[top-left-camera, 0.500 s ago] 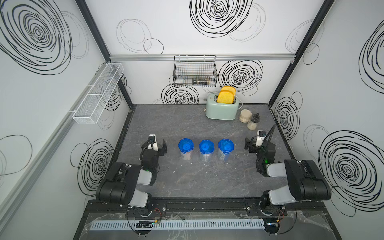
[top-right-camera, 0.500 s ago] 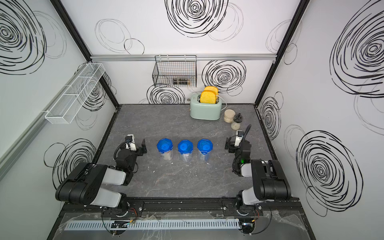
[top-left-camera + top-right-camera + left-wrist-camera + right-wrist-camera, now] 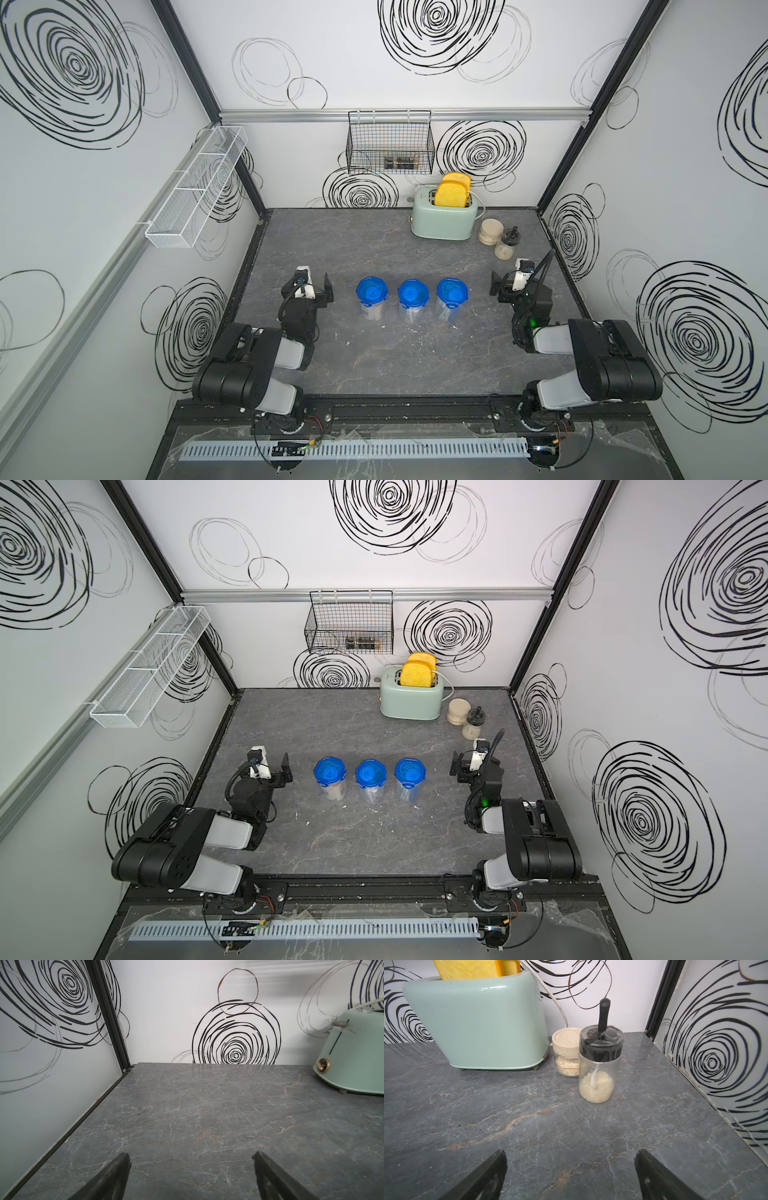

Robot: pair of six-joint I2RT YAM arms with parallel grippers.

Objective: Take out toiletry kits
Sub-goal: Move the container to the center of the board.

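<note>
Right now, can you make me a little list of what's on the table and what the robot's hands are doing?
jars: three clear jars in a row mid-table, blue lids on
toiletry kits: inside the jars, too dim to tell apart
left gripper: open, empty, beside the row
right gripper: open, empty, on the row's other side
back of table: green toaster holding toast, two small jars next to it

Clad in boxy black shells joined by rounded pale grey links, left arm [image 3: 249, 365] and right arm [image 3: 598, 365] alike. Carry white wrist modules [image 3: 305, 286], looped black cables [image 3: 286, 305], dark wedge-shaped fingers [image 3: 110, 1180]. Shows a green light [image 3: 531, 321] near the right wrist.
</note>
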